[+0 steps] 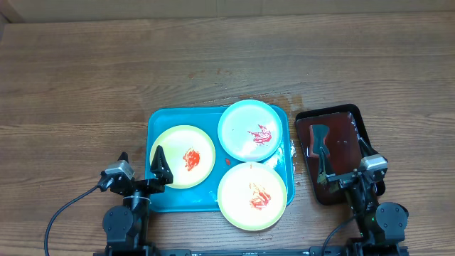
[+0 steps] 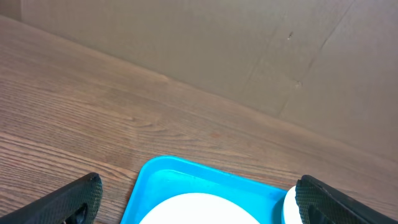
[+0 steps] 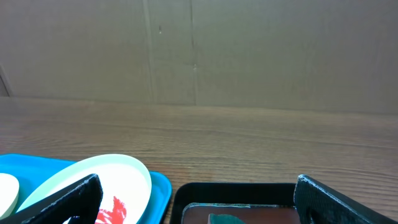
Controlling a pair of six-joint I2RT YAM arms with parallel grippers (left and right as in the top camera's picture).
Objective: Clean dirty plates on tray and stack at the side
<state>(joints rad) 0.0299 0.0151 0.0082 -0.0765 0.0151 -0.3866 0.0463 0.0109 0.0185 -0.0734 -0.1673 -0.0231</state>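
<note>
Overhead, you have the turquoise tray at the table's 6 o'clock, with all three plates on it. At the tray's 9 o'clock lies a pale yellow-green plate with a red sauce smear at its centre. At 1 o'clock sits the light blue plate, smeared red toward its right side, its far edge reaching the tray's rim. At 5 o'clock the second yellow-green plate is smeared in the middle and overhangs the near rim. A red spot marks the tray floor between them.

Your left gripper hangs at the tray's 8 o'clock corner, fingers spread wide, grasping nothing; one fingertip lies over the first plate's edge. Your right gripper is released as well, over the near half of the dark tray. That tray sits just beside the turquoise one at its 3 o'clock and holds reddish liquid and a dark teal object you cannot identify from here.

Everything rests on a wood-grain table; wet specks dot it at the turquoise tray's 1 o'clock. Both wrist views show a plain cardboard wall behind the table.
</note>
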